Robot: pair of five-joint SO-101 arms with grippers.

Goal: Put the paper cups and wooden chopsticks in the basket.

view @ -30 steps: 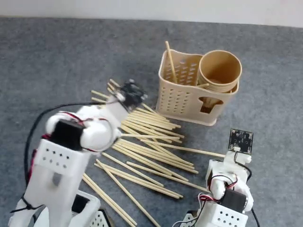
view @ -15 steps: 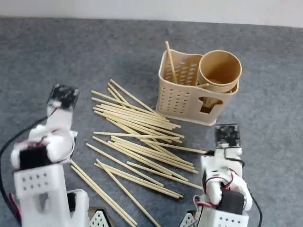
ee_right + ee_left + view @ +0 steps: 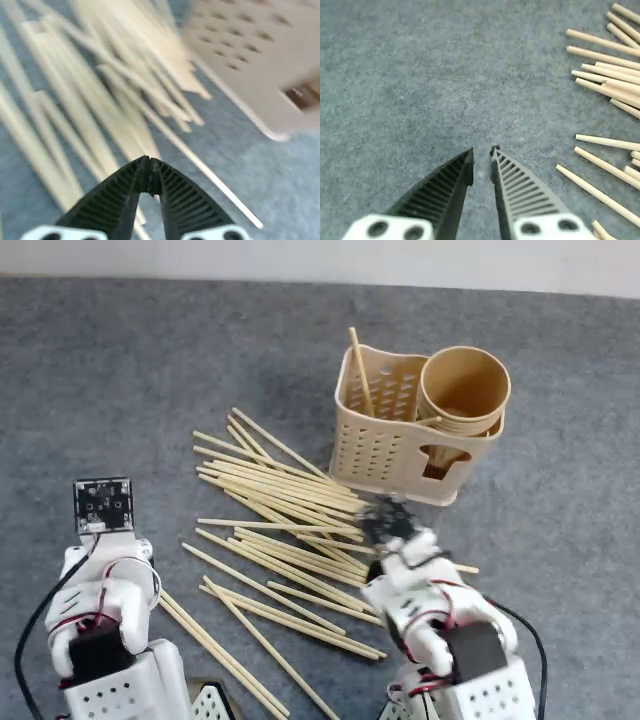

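Many wooden chopsticks [image 3: 290, 530] lie scattered on the grey carpet in front of the beige basket [image 3: 385, 445]. One chopstick [image 3: 360, 370] stands upright in the basket's left compartment, and stacked paper cups [image 3: 465, 390] fill the right one. My right gripper [image 3: 148, 167] is shut and empty, low over the chopsticks [image 3: 100, 90] near the basket [image 3: 250, 50]. My left gripper [image 3: 482, 151] hovers over bare carpet beside the chopstick ends [image 3: 605, 75], its fingers a narrow gap apart with nothing between them.
Grey carpet [image 3: 150, 360] covers the table, with open room left of and behind the pile. A pale wall edge runs along the back. The arm bases stand at the front edge.
The left arm has pulled back from over the pile to the front left. The right arm has swung forward and left, over the chopsticks near the basket.
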